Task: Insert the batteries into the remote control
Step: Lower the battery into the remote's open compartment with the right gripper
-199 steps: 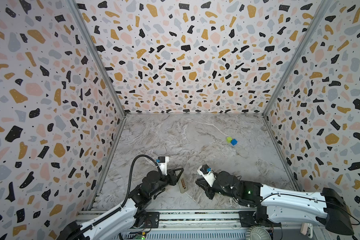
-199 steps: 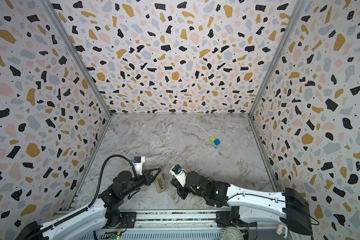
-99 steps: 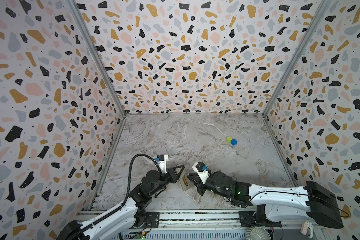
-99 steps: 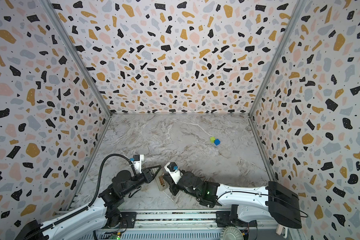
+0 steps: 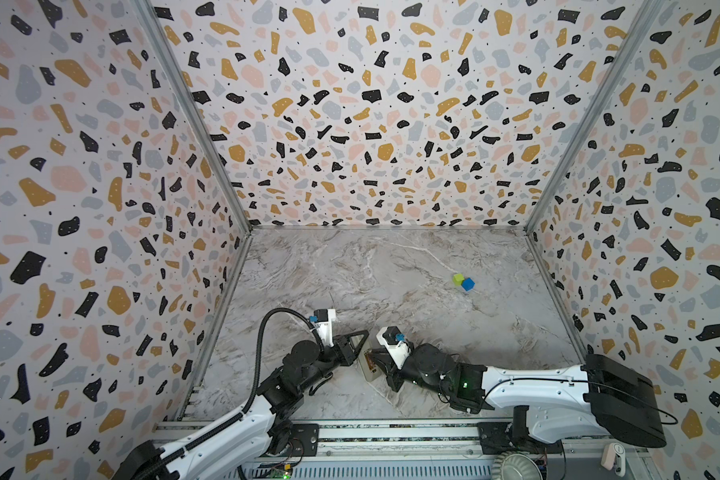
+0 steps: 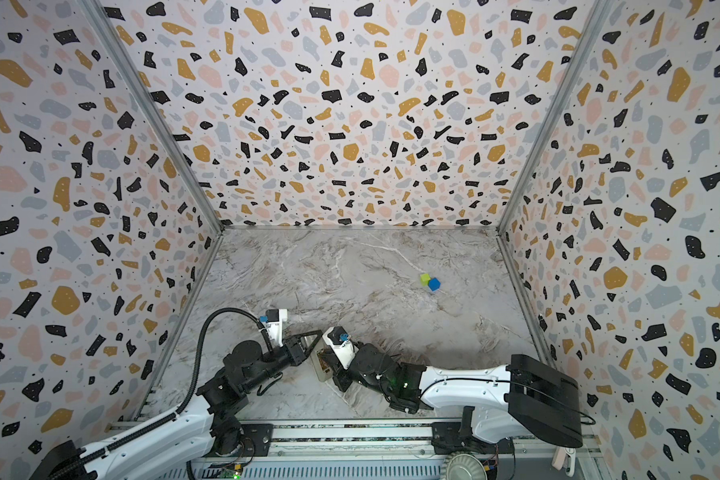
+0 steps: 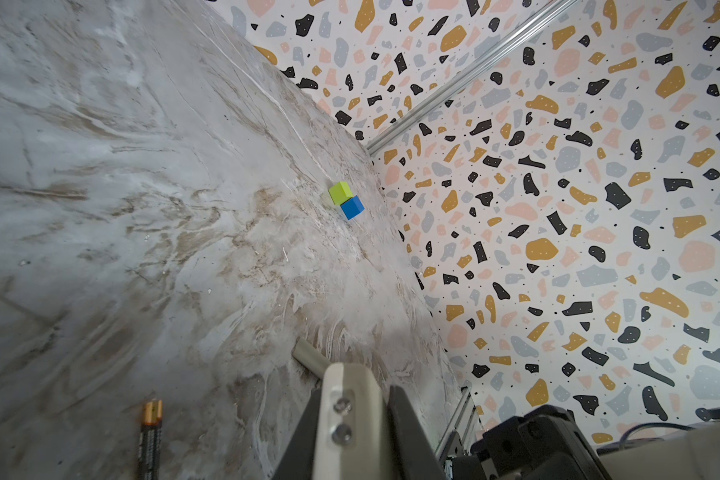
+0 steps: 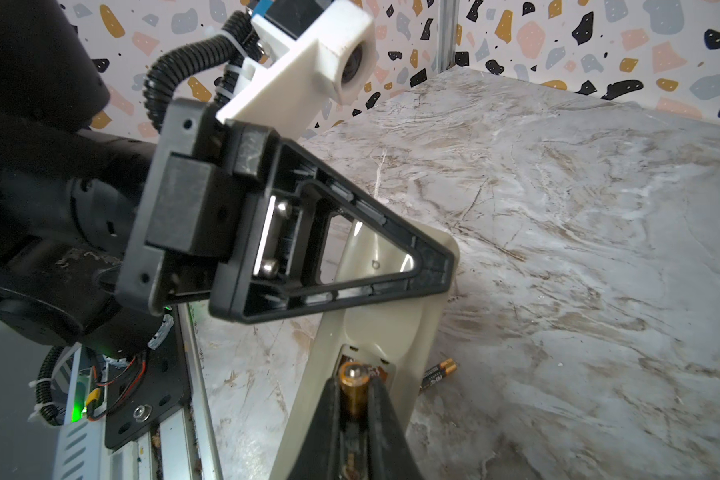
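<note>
The remote control [image 8: 385,328] is held on edge above the table with its pale back and open battery bay facing the right wrist camera. My left gripper [image 7: 356,395] is shut on its far end, and its black fingers [image 8: 433,266] straddle the remote there. My right gripper [image 8: 353,397] is shut on one of the batteries [image 8: 352,380], whose copper tip sits at the mouth of the bay. Two more batteries lie side by side on the table beside the remote. In both top views the remote [image 5: 370,369] [image 6: 323,366] shows between the two wrists.
A green cube [image 5: 458,279] and a blue cube [image 5: 468,284] touch each other far back on the right. A short pale grey strip [image 7: 308,356] lies on the marble just beyond the remote. The front rail [image 5: 391,432] runs close behind both arms, and the left wall is near.
My right gripper has moved left with its battery, up to the remote. The left arm has barely shifted, still holding the remote.
</note>
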Controlling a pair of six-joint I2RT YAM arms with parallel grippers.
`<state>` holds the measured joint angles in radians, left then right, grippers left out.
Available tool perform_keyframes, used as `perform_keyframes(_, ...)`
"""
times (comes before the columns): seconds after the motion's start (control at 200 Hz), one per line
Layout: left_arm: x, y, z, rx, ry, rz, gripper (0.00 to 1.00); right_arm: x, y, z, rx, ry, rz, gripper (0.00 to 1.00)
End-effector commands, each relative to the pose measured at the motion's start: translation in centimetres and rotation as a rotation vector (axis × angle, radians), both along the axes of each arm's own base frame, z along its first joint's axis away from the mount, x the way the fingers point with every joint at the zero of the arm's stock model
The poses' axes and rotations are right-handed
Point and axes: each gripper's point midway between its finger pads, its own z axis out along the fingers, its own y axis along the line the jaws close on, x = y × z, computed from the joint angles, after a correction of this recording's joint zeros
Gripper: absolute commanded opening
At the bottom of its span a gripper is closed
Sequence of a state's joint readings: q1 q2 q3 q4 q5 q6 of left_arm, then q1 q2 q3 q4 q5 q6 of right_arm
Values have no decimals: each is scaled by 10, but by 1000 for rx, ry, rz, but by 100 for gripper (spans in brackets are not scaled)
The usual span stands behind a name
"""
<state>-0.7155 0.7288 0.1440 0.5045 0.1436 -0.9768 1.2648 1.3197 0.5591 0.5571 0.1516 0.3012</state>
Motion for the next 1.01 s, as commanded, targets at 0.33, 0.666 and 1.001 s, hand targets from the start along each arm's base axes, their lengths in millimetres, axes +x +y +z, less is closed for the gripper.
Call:
perform_keyframes(0.33,2,-3,29,-74,-79,2,0,10,10,9,48,15,-18,0)
perform_keyframes(0.666,3,-3,30,-79,-82,4,0,14,7,-1,11,21,-40,1)
perform_keyframes(1.001,2,-3,29,-78,-80,0,0,14,8,2,10,17,-36,25)
